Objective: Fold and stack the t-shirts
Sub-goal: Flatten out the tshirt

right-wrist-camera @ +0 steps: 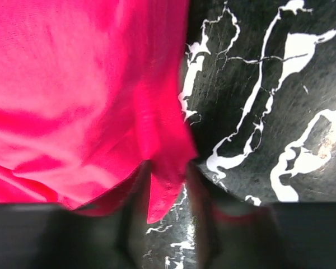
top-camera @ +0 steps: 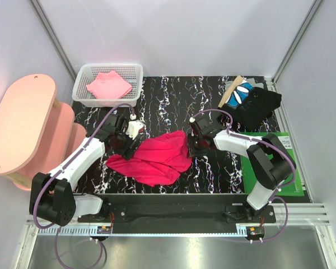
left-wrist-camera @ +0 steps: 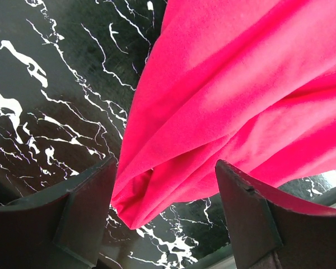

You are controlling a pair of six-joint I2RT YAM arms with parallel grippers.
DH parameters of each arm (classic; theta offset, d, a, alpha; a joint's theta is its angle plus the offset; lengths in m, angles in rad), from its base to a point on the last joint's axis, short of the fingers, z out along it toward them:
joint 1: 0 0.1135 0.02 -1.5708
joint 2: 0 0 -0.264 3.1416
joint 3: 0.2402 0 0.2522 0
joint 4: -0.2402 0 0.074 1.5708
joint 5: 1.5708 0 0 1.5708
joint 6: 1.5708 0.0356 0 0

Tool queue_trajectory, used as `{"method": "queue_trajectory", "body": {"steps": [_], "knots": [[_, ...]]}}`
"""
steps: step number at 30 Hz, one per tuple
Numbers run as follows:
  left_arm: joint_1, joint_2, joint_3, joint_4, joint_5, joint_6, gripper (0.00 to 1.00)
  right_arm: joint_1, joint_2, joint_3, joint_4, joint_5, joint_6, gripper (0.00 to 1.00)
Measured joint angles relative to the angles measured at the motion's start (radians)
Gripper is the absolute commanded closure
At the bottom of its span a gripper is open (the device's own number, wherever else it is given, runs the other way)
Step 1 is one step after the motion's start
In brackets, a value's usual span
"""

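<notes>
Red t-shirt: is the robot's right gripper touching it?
Touching. The right wrist view shows an edge of the red t-shirt filling the narrow gap in the right gripper, lying against both fingers, though the picture is blurred.

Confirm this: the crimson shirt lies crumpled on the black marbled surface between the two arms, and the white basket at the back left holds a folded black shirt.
Not quite. The white basket holds a light pink shirt, not a black one; the black shirt lies at the back right. The top external view shows this. The crimson shirt is as you say.
</notes>
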Motion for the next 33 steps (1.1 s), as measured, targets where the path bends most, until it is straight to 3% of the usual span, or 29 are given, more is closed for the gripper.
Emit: {"method": "queue_trajectory", "body": {"steps": [2, 5, 13, 21, 33], "knots": [[0.000, 0.000, -0.006, 0.007, -0.003, 0.000, 0.23, 0.000, 0.005, 0.000, 0.001, 0.001, 0.004, 0.94], [0.000, 0.000, -0.014, 0.018, -0.005, -0.002, 0.20, 0.000, 0.004, 0.000, 0.003, -0.001, 0.009, 1.00], [-0.023, 0.000, -0.015, 0.023, 0.001, -0.012, 0.22, 0.000, -0.106, 0.032, -0.068, 0.051, -0.005, 1.00], [-0.102, 0.040, -0.015, 0.026, -0.002, -0.016, 0.23, -0.001, -0.191, 0.298, -0.143, 0.164, -0.057, 1.00], [-0.168, 0.080, 0.048, 0.028, -0.019, -0.026, 0.24, -0.079, -0.269, 0.551, -0.263, 0.328, -0.147, 1.00]]}}
